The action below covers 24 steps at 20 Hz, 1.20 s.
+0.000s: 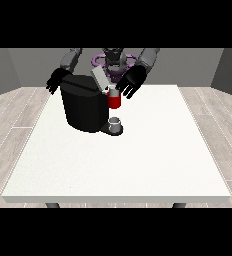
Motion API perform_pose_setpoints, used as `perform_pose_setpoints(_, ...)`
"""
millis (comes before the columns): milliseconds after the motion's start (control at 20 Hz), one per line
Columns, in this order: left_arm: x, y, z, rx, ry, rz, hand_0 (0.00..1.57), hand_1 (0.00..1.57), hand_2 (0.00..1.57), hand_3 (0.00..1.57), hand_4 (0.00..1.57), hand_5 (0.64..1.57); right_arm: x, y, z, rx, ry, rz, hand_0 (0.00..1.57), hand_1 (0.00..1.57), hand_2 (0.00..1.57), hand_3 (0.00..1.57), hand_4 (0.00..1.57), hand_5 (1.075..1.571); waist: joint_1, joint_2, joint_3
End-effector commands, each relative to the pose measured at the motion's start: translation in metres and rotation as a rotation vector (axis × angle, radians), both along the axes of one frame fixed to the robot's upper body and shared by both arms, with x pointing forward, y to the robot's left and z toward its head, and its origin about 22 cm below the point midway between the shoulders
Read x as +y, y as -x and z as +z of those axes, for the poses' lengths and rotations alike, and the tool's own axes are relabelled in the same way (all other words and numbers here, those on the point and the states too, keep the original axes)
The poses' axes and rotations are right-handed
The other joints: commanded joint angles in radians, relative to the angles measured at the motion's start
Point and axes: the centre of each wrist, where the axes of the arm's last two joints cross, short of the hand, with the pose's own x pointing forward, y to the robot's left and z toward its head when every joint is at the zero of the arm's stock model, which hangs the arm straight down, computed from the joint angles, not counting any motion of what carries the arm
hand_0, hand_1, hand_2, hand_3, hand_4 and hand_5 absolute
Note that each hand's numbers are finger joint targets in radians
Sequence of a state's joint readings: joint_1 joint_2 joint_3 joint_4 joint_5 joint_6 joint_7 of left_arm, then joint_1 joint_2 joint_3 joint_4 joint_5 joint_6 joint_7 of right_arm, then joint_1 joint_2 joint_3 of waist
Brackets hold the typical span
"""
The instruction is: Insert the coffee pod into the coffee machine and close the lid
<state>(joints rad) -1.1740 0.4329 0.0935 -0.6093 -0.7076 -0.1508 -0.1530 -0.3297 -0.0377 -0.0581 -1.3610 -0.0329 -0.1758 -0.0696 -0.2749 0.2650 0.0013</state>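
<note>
A small grey cup (115, 123) fronts the coffee machine (85, 107); the spread hand at the view's right (131, 81) should first let the pod at its fingertips down into the red holder.

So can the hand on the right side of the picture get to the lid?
Probably yes. The hand at the view's right hangs with spread fingers just beside the raised lid of the coffee machine, and only the grey-white coffee pod shows between them.

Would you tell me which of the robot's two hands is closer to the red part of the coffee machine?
The hand at the view's right; it hovers just beside the red part, whereas the hand at the view's left sits behind the coffee machine.
</note>
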Motion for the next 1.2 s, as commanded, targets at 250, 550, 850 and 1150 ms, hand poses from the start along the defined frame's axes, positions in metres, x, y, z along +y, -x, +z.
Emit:
perform_pose_setpoints(250,0.008,0.002,-0.015,0.058,-0.116,-0.011,0.0,0.0,0.0,0.0,0.0,1.571,-0.008,-0.002,0.009,0.012,0.008,-0.004,0.0,0.0,0.0,0.0,0.36,1.571,0.0,-0.021,-0.0012)
perform_pose_setpoints(550,0.011,0.002,-0.009,0.065,-0.1,-0.029,0.0,0.0,0.0,0.0,0.0,1.571,-0.013,0.003,-0.002,0.016,0.016,-0.031,0.0,0.0,0.0,0.0,0.38,1.571,0.007,-0.035,-0.0013)
perform_pose_setpoints(850,0.02,0.007,-0.036,0.138,-0.079,-0.031,0.0,0.0,0.0,0.0,0.0,1.571,-0.026,0.022,-0.027,0.118,-0.023,-0.029,0.0,0.0,0.0,0.0,0.38,1.571,0.039,-0.126,-0.0012)
perform_pose_setpoints(1150,-0.003,0.01,-0.064,0.186,0.038,-0.043,0.0,0.0,0.0,0.0,0.0,1.571,-0.028,0.039,-0.054,0.134,-0.031,-0.069,0.0,0.0,0.0,0.0,0.43,1.571,0.086,-0.202,-0.0012)
